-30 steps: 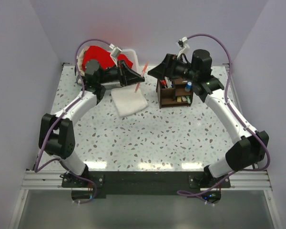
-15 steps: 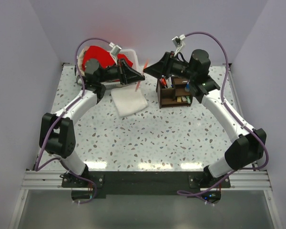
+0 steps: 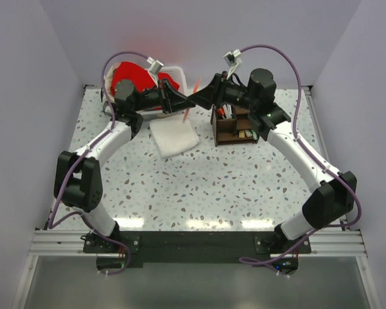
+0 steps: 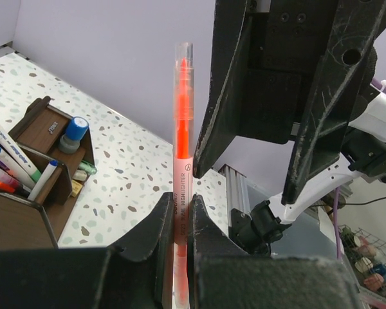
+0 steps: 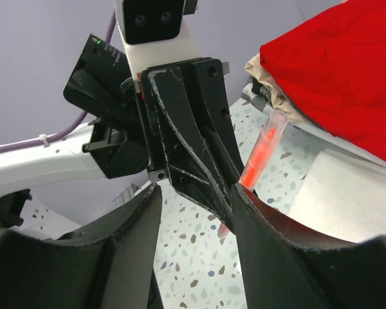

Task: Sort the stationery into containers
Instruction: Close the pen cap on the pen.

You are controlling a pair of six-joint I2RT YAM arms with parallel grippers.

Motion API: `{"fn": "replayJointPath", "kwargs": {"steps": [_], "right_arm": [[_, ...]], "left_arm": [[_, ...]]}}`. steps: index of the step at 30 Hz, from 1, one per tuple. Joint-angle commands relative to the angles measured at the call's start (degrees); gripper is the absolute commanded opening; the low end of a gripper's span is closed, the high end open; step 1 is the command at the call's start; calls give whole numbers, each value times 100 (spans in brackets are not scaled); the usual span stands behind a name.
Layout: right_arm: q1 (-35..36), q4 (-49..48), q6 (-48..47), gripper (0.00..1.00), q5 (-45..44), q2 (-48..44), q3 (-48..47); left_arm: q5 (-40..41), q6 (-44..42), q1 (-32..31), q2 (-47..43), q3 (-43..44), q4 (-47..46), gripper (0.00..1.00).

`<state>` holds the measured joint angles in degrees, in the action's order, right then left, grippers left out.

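My left gripper (image 3: 182, 103) is shut on an orange-red highlighter (image 3: 192, 98) and holds it above the table, just left of the dark brown wooden organizer (image 3: 235, 126). In the left wrist view the highlighter (image 4: 182, 129) stands upright between the closed fingers of the left gripper (image 4: 179, 212). My right gripper (image 3: 202, 98) is open and faces the left gripper closely. In the right wrist view the right gripper (image 5: 196, 219) frames the left gripper (image 5: 193, 129), with the highlighter (image 5: 260, 154) beside its right finger. The organizer (image 4: 45, 167) holds several pens and a small blue bottle (image 4: 72, 132).
A folded white cloth (image 3: 174, 136) lies under the two grippers. A white basket with a red cloth (image 3: 136, 77) stands at the back left behind the left arm; the cloth also shows in the right wrist view (image 5: 334, 71).
My right gripper has moved left from above the organizer to close in front of the left gripper. The left gripper has kept the highlighter almost still.
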<state>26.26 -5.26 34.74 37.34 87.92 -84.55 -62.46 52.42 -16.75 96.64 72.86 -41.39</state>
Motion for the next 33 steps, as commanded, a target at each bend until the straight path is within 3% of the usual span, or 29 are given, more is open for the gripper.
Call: {"fn": "replayJointPath", "kwargs": {"steps": [1, 6, 12, 22, 30, 31, 33], "right_arm": [[2, 393, -607, 50, -482, 120, -474], [19, 745, -907, 54, -693, 50, -571], [19, 1237, -1110, 51, -886, 147, -773], [28, 552, -767, 48, -808, 304, -659], [72, 341, -758, 20, -693, 428, -747], [90, 341, -802, 10, -719, 436, -747], [81, 455, -1046, 3, -807, 402, -755]], "left_arm": [[-48, -13, 14, -84, 158, -221, 0], [-21, 13, 14, -49, 193, -230, 0], [5, 5, 14, -14, 229, -194, 0], [-56, -13, -3, -101, 150, -177, 0], [-65, -13, -12, -110, 149, -247, 0], [-56, -13, -12, -93, 150, -247, 0], [5, -91, -3, -110, 149, -90, 1]]}}
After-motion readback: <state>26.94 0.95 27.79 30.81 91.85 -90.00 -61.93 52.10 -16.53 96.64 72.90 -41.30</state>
